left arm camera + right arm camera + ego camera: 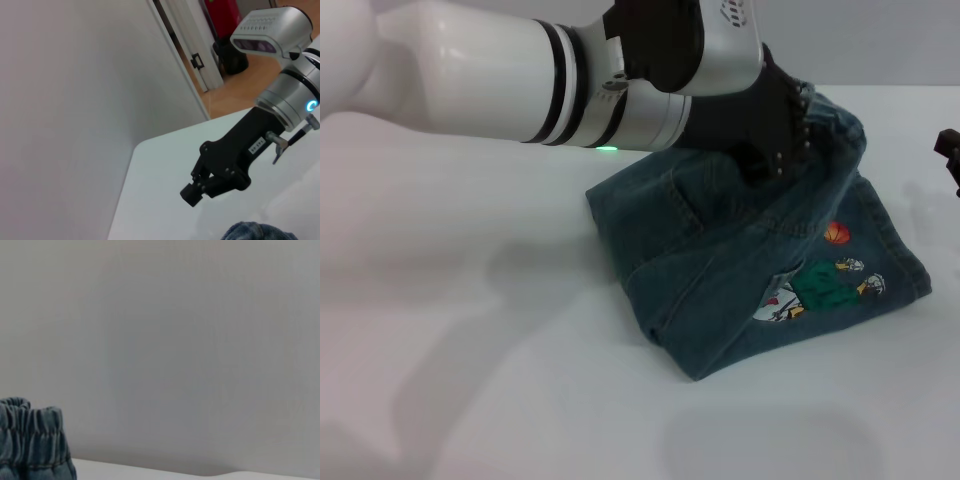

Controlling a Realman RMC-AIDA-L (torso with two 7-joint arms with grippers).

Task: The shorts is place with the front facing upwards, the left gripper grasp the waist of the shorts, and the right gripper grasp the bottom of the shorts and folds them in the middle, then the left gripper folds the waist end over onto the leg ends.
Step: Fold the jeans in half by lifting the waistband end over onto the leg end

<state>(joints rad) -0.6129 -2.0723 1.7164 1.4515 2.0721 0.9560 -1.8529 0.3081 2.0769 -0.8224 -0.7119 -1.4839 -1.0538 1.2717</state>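
1. The shorts (760, 270) lie on the white desk (470, 380), right of centre in head view, not folded yet, the waist held up and the legs spread, w/ the embroidered cartoon figure (817, 288) facing up on the near-right part.
2. The left gripper (772, 135) reaches across from the robot's left and holds the waist up well above the desk, where the cloth humps up. Its fingertips are buried in denim, clenched on cloth.
3. The waist (32, 445) shows in right wrist view as a gathered elastic band standing upright above the desk, so it looks lifted or propped rather than lying flat. Probably the shorts are still being laid out, not yet folded.
4. The right gripper (202, 185) hangs over bare desk near the far edge, apart from the cloth, nothing between its fingers, which look drawn together. In head view only a black bit of it shows at the right edge.
5. Risks from here:
   - If the left gripper lets go while the waist is upright, the band may flop back and rumple the cloth.
   - If it lifts off w/ cloth snagged on a fingertip, the shorts drag out of place.
   - The legs lie spread apart, with no fold yet; pushing could bunch the cloth.
   - The leg ends can't be made out, so landing of waist on them is unsure.
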